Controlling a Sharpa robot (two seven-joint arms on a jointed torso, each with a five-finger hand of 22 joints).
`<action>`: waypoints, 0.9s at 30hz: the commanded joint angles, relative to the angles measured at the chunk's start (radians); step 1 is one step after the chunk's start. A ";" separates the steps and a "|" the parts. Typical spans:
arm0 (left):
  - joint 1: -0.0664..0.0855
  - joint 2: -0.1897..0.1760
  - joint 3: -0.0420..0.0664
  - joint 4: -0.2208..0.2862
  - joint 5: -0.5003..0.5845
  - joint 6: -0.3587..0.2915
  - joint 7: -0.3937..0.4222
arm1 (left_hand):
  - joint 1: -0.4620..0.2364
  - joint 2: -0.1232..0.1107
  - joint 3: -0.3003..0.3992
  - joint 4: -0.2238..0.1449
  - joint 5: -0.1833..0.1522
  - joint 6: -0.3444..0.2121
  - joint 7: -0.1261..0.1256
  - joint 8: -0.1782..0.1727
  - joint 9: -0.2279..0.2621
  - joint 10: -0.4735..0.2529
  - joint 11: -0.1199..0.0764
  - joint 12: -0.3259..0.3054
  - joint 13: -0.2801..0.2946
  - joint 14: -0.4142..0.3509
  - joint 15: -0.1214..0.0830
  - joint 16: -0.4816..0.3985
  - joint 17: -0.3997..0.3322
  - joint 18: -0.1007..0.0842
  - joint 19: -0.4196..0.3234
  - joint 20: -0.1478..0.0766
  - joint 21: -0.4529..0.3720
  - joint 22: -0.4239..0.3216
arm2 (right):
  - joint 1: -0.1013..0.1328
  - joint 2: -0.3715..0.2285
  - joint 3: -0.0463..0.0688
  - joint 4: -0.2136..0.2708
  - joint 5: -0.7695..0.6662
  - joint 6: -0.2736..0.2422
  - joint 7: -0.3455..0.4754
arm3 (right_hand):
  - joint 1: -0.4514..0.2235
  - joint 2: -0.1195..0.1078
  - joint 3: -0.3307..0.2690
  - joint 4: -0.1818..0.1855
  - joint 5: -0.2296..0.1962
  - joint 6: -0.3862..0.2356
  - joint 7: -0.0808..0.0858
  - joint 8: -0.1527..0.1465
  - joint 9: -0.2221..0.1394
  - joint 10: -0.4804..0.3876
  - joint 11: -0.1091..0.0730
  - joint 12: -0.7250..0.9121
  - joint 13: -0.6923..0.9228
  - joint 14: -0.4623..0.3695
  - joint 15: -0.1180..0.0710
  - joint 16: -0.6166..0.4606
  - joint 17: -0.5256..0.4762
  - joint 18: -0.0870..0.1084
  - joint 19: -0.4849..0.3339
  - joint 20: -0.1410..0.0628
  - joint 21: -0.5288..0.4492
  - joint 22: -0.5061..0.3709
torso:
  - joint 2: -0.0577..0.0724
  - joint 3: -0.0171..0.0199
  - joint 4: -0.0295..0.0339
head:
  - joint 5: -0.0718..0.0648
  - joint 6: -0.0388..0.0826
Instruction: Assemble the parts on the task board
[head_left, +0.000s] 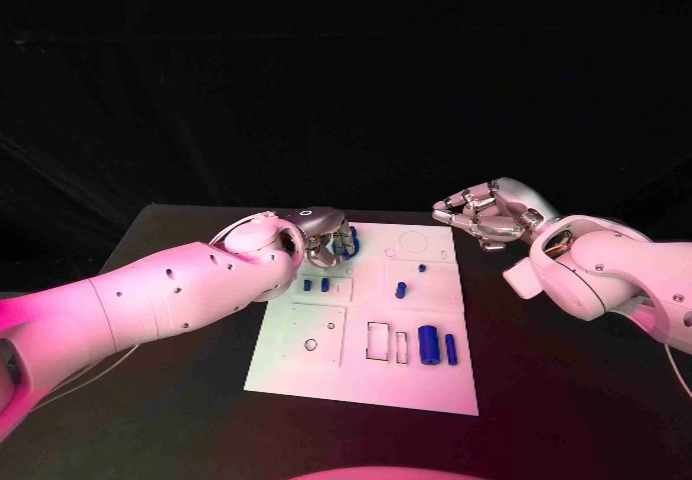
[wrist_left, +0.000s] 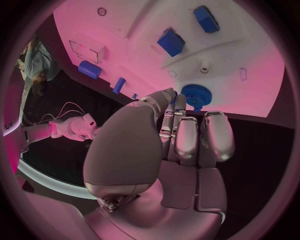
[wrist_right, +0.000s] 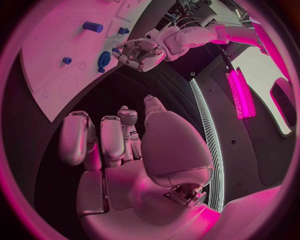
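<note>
The blue gear (wrist_left: 195, 95) sits at the far left corner of the white board (head_left: 289, 360), and the left robot hand (head_left: 326, 243) is right at it: in the left wrist view the fingertips (wrist_left: 169, 95) reach to the gear's rim, apparently pinching a small blue part beside it, though the contact itself is too hidden to say whether it is truly held. The gear lies flat, its axis upright, just ahead of the fingertips, so any seating move would be short and downward. Two square blue blocks (wrist_left: 170, 41) lie a little nearer on the board, then a small blue peg (head_left: 401, 291), and toward the near right a fat blue cylinder (head_left: 428, 345) and a slimmer one (head_left: 450, 348), both with long axes running near to far, beside open rectangular slots (head_left: 378, 341). The right robot hand (head_left: 488, 215) hovers off the board's far right corner above the tabletop (head_left: 548, 380), fingers curled inward with nothing in them, well apart from every part. The left hand is plainly nearer the gear; the board's far edge lies just beyond it, with free room to the right.
</note>
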 joint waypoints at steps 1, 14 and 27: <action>0.005 -0.029 0.009 0.032 0.052 -0.017 0.004 | -0.017 -0.003 0.004 -0.004 -0.005 0.006 0.004 -0.006 0.000 0.007 0.003 -0.007 0.000 0.008 -0.004 0.007 -0.002 -0.015 0.008 0.002 0.006 0.003 | -0.001 0.001 0.000 0.000 -0.007 0.006 0.011 | 0.006 0.003 -0.002 -0.006 0.007 -0.004 0.001 0.002 -0.001 -0.008 -0.001 0.005 0.001 0.025 -0.005 -0.002 0.001 0.016 0.004 -0.001 -0.003 0.023 | -0.003 0.0009 0.0030 | 0.003 0.002; 0.019 -0.128 0.019 0.075 0.094 0.019 -0.026 | -0.030 -0.007 0.003 -0.004 -0.006 0.011 0.002 -0.009 -0.001 0.013 0.002 -0.013 0.001 0.008 -0.004 0.008 -0.004 -0.015 0.009 0.003 0.009 0.007 | -0.001 -0.004 0.000 0.003 -0.007 0.005 0.009 | 0.007 0.003 -0.002 -0.006 0.008 -0.003 0.001 0.002 -0.001 -0.008 -0.001 0.005 0.001 0.025 -0.006 -0.003 0.001 0.016 0.004 -0.002 -0.004 0.023 | -0.004 0.0004 0.0058 | 0.000 -0.002; 0.005 -0.120 0.014 0.049 0.091 0.038 -0.022 | -0.033 -0.008 0.002 -0.005 -0.006 0.012 0.002 -0.010 -0.001 0.015 0.001 -0.015 0.002 0.008 -0.004 0.008 -0.004 -0.015 0.009 0.002 0.009 0.007 | -0.001 -0.002 0.000 0.004 -0.007 0.005 0.009 | 0.008 0.004 -0.003 -0.007 0.008 -0.003 0.001 0.003 -0.001 -0.008 -0.001 0.004 0.000 0.025 -0.006 -0.003 0.001 0.016 0.003 -0.002 -0.004 0.022 | -0.004 0.0007 0.0051 | 0.001 -0.009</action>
